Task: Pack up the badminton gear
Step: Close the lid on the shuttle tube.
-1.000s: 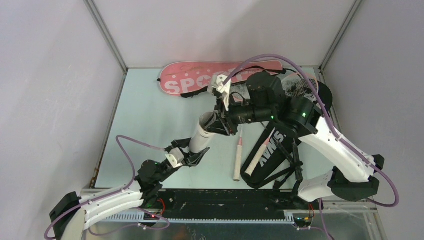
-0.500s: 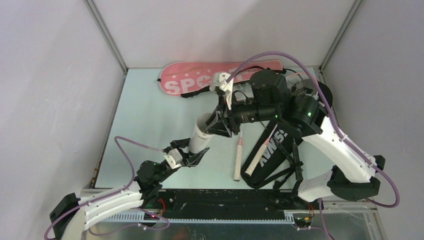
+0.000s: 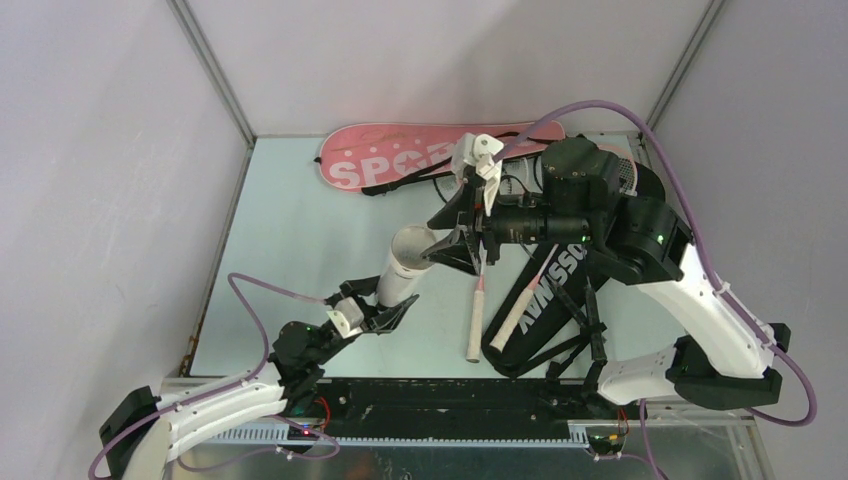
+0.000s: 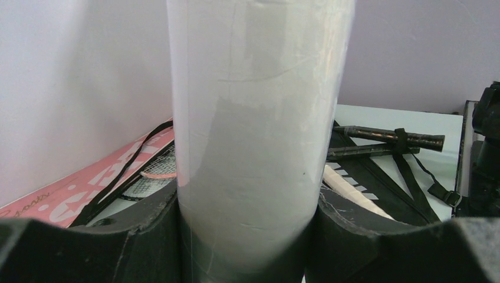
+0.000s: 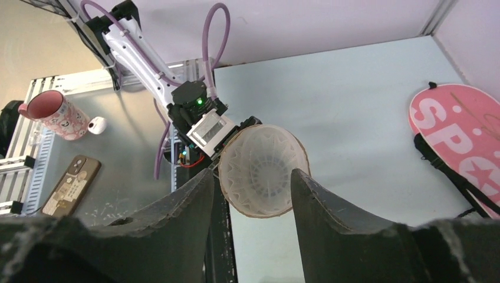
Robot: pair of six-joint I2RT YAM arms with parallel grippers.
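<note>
Since a second ago the right gripper [image 3: 446, 243] has spread its fingers and drawn back a little to the right, away from the mouth of the long translucent white tube [image 3: 404, 268].

Nearest the arm bases, the left gripper [image 3: 386, 314] is clamped around the tube's lower end and holds it tilted, with its open mouth pointing up and away. The left wrist view shows the tube filling the gap between both fingers.

The right gripper hangs just beside the tube's mouth, fingers apart and holding nothing. Its wrist view looks straight down the tube, where a white feather shuttlecock [image 5: 260, 172] sits inside.

To the right, a pink racket [image 3: 475, 318] lies on the table [image 3: 290, 240] beside the black "CROSSWAY" bag [image 3: 548, 296]. A white-gripped handle [image 3: 512, 318] rests on that bag.

Farthest back, the pink "SPORT" bag [image 3: 385, 160] lies flat along the table's rear edge.
</note>
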